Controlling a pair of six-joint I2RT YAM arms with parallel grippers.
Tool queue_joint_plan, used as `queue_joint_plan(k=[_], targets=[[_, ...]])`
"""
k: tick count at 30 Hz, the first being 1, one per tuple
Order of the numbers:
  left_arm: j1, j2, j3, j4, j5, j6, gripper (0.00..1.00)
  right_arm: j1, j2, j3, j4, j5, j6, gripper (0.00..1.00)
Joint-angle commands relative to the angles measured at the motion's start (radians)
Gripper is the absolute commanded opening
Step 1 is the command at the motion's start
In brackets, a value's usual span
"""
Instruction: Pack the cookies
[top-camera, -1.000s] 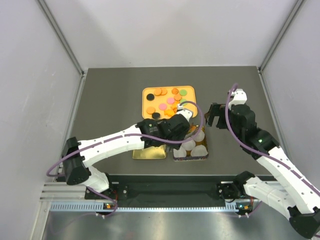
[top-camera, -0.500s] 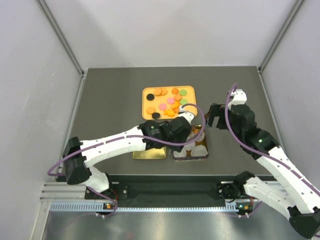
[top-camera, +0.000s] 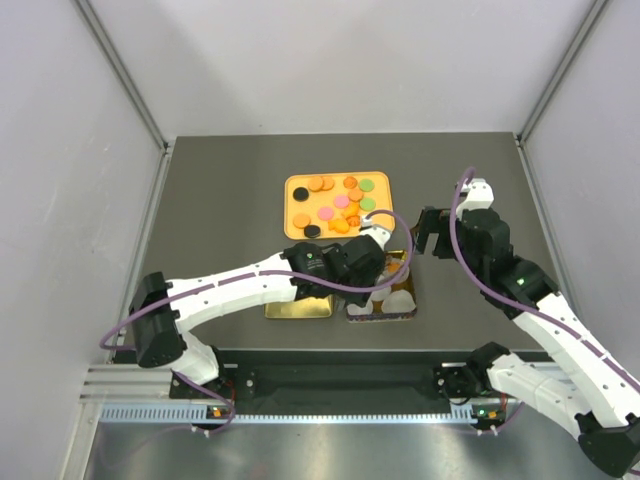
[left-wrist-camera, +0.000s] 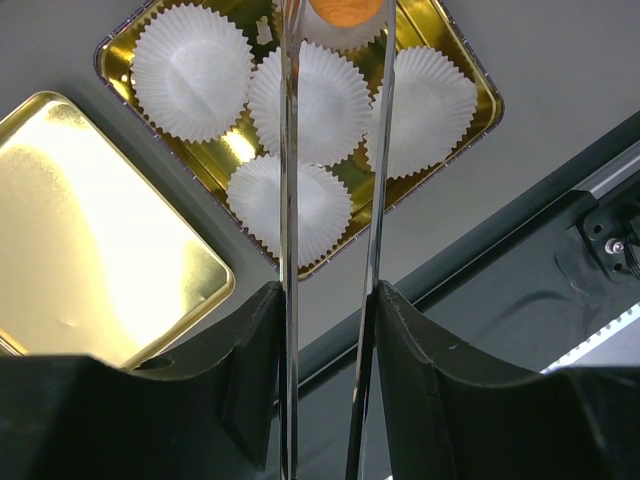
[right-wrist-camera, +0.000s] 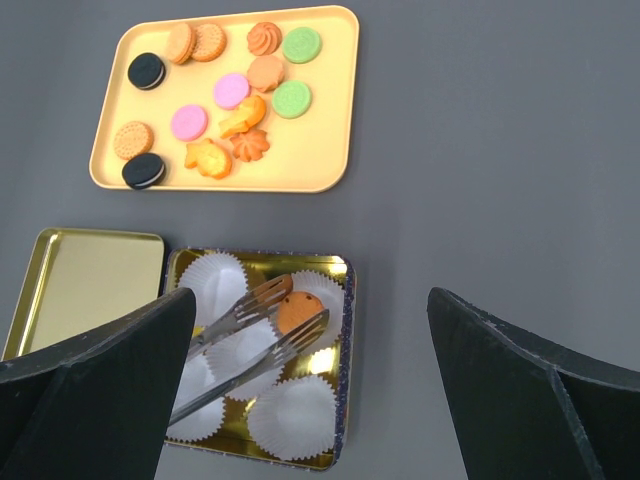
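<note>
left arm (top-camera: 240, 278) and tongs (right-wrist-camera: 240, 315) hang over the tin (right-wrist-camera: 258, 257); tray (right-wrist-camera: 320, 150) beyond stands uncovered from above.

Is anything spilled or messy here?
No, nothing stands out. The cookies lie neatly on the orange tray, and one orange cookie sits in a paper cup inside the gold tin. None has spilled.

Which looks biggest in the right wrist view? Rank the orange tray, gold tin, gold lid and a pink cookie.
1. orange tray
2. gold tin and gold lid: cannot rank these two, since both are partly hidden
3. pink cookie
</note>
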Motion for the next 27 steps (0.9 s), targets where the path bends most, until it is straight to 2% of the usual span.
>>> queue_joint_plan(k=[1, 9, 15, 18, 27], targets=[[-0.004, -0.006, 0.008, 0.055, 0.000, -0.001, 0.46, -0.008, -0.004, 0.023, 0.022, 0.004, -0.010, 1.00], [-0.006, -0.013, 0.019, 0.043, -0.014, 0.004, 0.46, -0.008, -0.007, 0.022, 0.024, 0.004, -0.012, 1.00], [0.000, -0.069, 0.054, 0.046, -0.096, 0.034, 0.45, -0.008, 0.003, 0.023, 0.032, -0.004, -0.012, 1.00], [0.046, -0.086, 0.097, 0.018, -0.087, 0.057, 0.46, -0.008, 0.013, 0.026, 0.036, -0.014, -0.012, 1.00], [0.319, -0.035, 0.094, 0.058, -0.035, 0.117, 0.46, -0.008, 0.051, 0.019, 0.067, -0.050, -0.007, 1.00]])
